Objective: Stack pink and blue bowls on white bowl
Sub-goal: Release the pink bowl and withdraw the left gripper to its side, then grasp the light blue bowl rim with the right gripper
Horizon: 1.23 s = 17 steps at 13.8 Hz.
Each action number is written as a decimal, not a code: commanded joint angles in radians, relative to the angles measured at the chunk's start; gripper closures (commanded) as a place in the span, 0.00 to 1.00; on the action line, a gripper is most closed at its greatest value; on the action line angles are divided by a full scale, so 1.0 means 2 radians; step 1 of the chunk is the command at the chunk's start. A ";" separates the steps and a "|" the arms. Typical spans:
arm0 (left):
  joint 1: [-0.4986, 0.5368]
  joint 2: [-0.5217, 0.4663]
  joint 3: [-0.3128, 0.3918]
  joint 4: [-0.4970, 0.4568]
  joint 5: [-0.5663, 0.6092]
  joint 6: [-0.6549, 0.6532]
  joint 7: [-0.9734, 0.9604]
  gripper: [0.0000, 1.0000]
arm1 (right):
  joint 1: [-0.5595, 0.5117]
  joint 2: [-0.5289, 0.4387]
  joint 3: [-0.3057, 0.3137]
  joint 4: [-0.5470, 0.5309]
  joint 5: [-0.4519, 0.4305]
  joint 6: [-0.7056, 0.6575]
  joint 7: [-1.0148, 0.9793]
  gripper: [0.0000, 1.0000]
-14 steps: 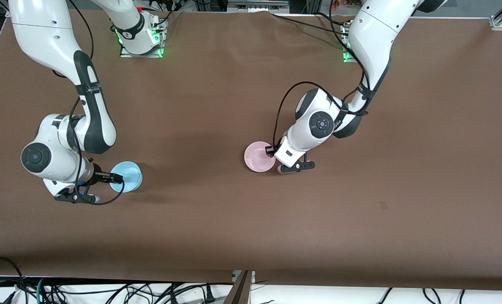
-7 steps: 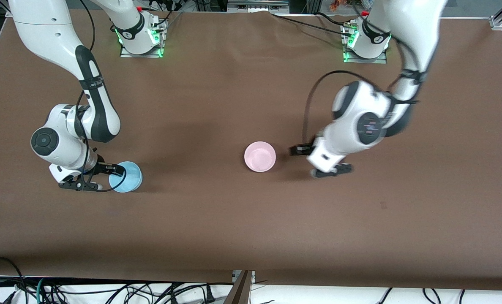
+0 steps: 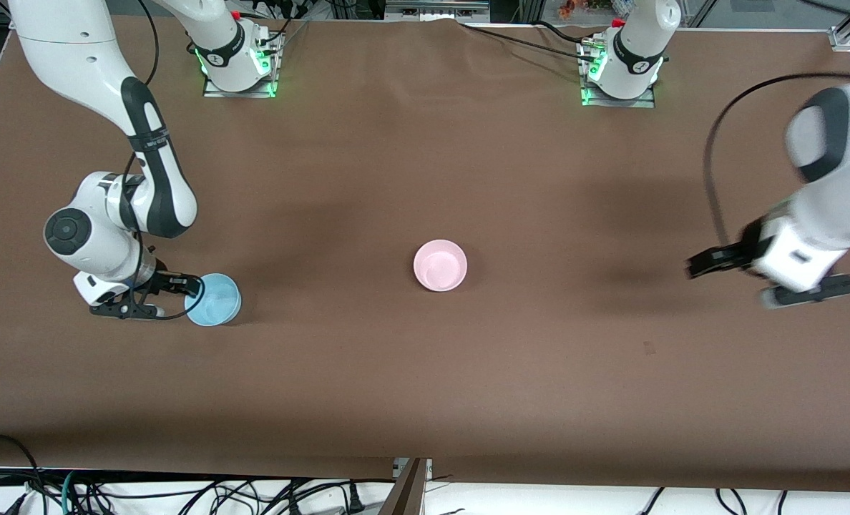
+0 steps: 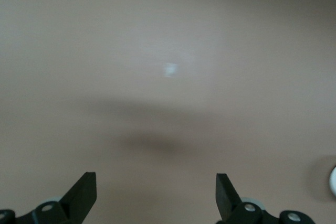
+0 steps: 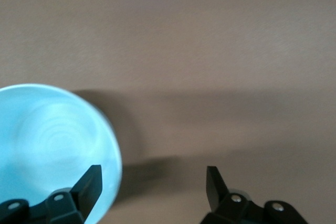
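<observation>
From the front view I see the pink bowl (image 3: 440,265) sitting mid-worktop (image 3: 425,372), with the blue bowl (image 3: 213,300) toward the right arm's end, a little nearer the camera. My right claw (image 3: 190,287) is at the blue bowl's rim; my left claw (image 3: 700,263) hangs over bare worktop near the left arm's end.

In the left wrist view, the fingers (image 4: 84,195) stand wide apart, gripping nothing.

In the right wrist view, the claw is spread, one finger (image 5: 89,184) over the blue bowl (image 5: 52,145), not clamped.

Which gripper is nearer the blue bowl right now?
Right. The right gripper is at the blue bowl, fingers open around its rim; the left gripper is open above the table's left-arm end.
</observation>
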 commanded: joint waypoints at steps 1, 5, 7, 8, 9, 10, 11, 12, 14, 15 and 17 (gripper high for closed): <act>0.019 -0.017 0.005 0.043 0.012 -0.083 0.044 0.00 | -0.004 -0.014 0.004 -0.022 0.005 0.027 -0.015 0.15; 0.037 -0.027 0.006 0.079 0.035 -0.140 0.064 0.00 | -0.003 -0.012 0.006 -0.025 0.014 0.034 -0.011 0.16; 0.038 -0.021 0.004 0.080 0.028 -0.140 0.061 0.00 | -0.003 -0.013 0.008 -0.026 0.014 0.034 -0.010 0.17; 0.037 -0.018 0.004 0.082 0.023 -0.140 0.061 0.00 | -0.003 -0.012 0.008 -0.026 0.014 0.034 -0.010 0.19; 0.034 -0.018 0.002 0.084 0.014 -0.140 0.059 0.00 | -0.003 -0.011 0.008 -0.026 0.015 0.034 -0.009 0.21; 0.030 -0.017 0.002 0.084 0.010 -0.140 0.059 0.00 | -0.003 -0.009 0.009 -0.027 0.020 0.034 -0.009 0.26; 0.027 -0.017 0.001 0.084 0.012 -0.140 0.058 0.00 | -0.003 -0.008 0.011 -0.027 0.024 0.034 -0.009 0.33; 0.027 -0.017 0.001 0.085 0.013 -0.140 0.059 0.00 | -0.003 -0.008 0.014 -0.027 0.025 0.034 -0.008 0.41; 0.028 -0.017 0.002 0.085 0.017 -0.141 0.060 0.00 | -0.003 -0.008 0.015 -0.027 0.028 0.034 -0.008 0.51; 0.028 -0.017 0.002 0.085 0.017 -0.143 0.060 0.00 | -0.003 -0.008 0.016 -0.027 0.030 0.033 -0.008 0.51; 0.026 -0.017 0.001 0.087 0.017 -0.143 0.060 0.00 | -0.003 -0.007 0.016 -0.028 0.031 0.033 -0.007 0.59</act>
